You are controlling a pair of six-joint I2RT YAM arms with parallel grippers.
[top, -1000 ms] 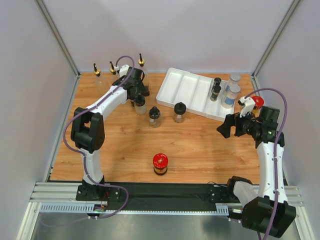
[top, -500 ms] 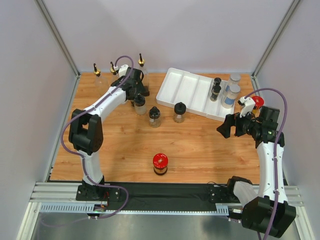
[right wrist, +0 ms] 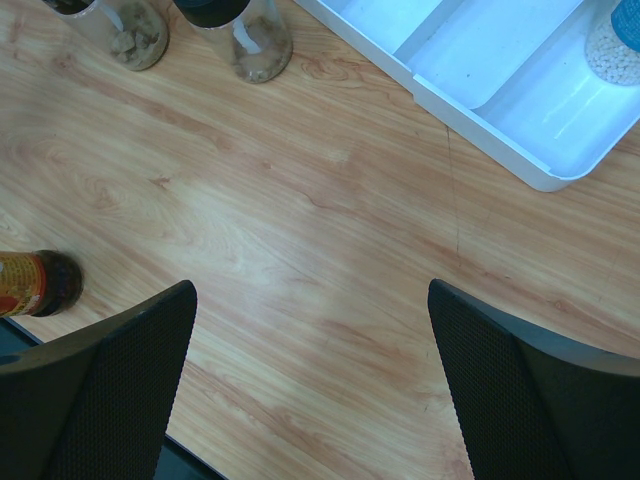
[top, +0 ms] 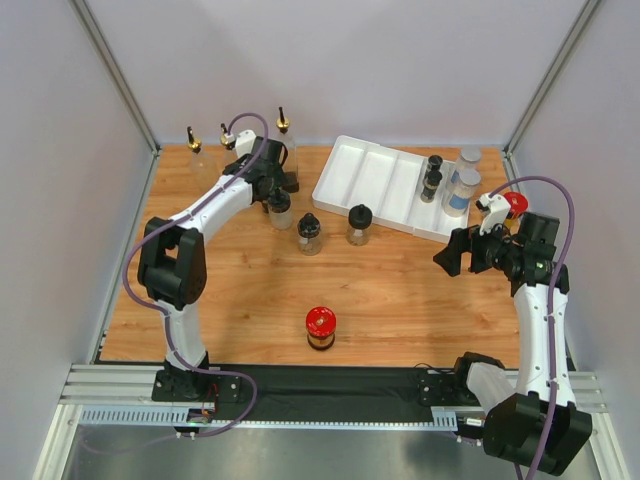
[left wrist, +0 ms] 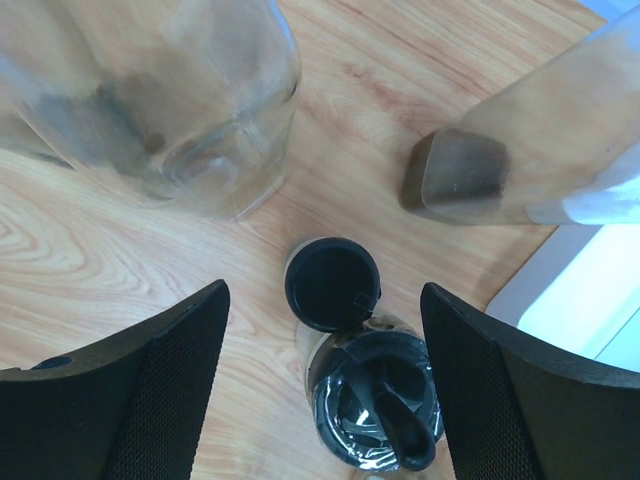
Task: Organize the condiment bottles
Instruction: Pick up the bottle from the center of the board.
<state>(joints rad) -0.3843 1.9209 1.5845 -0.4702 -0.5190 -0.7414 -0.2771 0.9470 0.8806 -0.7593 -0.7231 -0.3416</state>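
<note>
Three tall pourer bottles point(top: 284, 138) stand left of the white tray point(top: 372, 180) in the overhead view. The left gripper point(top: 280, 187) hangs between them and the tray's left end. Three small black-capped jars point(top: 309, 233) stand in front of the tray. A red-lidded jar point(top: 320, 327) is well in front of it. Two more black-capped jars and two silver-lidded shakers point(top: 461, 190) sit at the tray's right end. The right gripper point(top: 450, 252) hovers off the tray's front right corner.

In the left wrist view, the left gripper point(left wrist: 322, 292) is spread wide. A black-capped jar point(left wrist: 332, 283) stands between its fingers point(left wrist: 140, 390), touching neither. The tray's corner point(left wrist: 590, 290) is at the right.

In the right wrist view, the right gripper point(right wrist: 310, 290) gapes fully over bare wooden surface point(right wrist: 300, 220), holding nothing, in front of the tray point(right wrist: 480, 115).
</note>
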